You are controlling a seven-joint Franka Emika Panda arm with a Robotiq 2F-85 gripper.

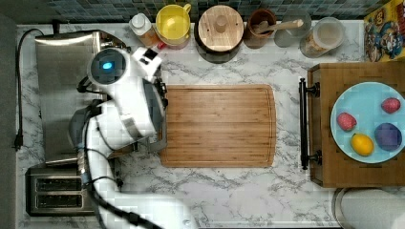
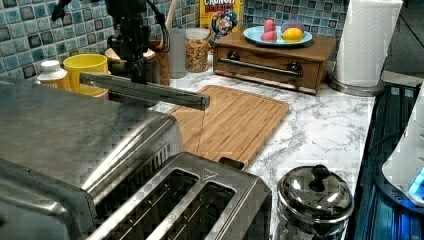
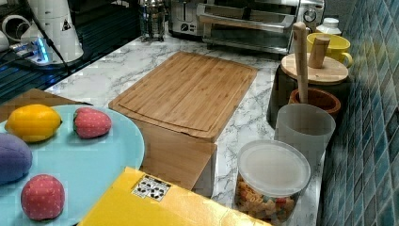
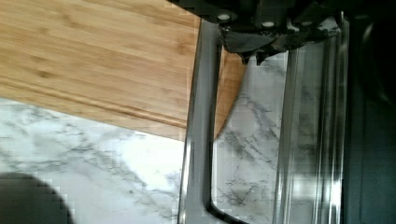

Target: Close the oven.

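- The oven (image 1: pixel 62 90) stands at the top view's left, beside the cutting board (image 1: pixel 219 125); its glass door (image 2: pixel 145 91) hangs partly open, sloping upward.
- The gripper (image 4: pixel 261 53) sits at the door's handle (image 4: pixel 198 140) (whether spread or pinching cannot be told).
- Best move: swing the door up along its hinge arc.
- The lidded jar (image 3: pixel 272 181) holds cereal; the blue plate (image 1: pixel 356 152) holds toy fruit.

- The counter (image 1: pixel 286 62) is white marble with grey veins.
- A wooden cutting board (image 1: pixel 219 125) lies flat at its middle.
- The oven (image 1: pixel 62 86) and a toaster (image 1: pixel 57 193) stand side by side at the top view's left.
- A wooden drawer box (image 1: pixel 329 167) sits at the top view's right.
- Jars and a yellow cup (image 1: pixel 173 24) line the tiled wall.
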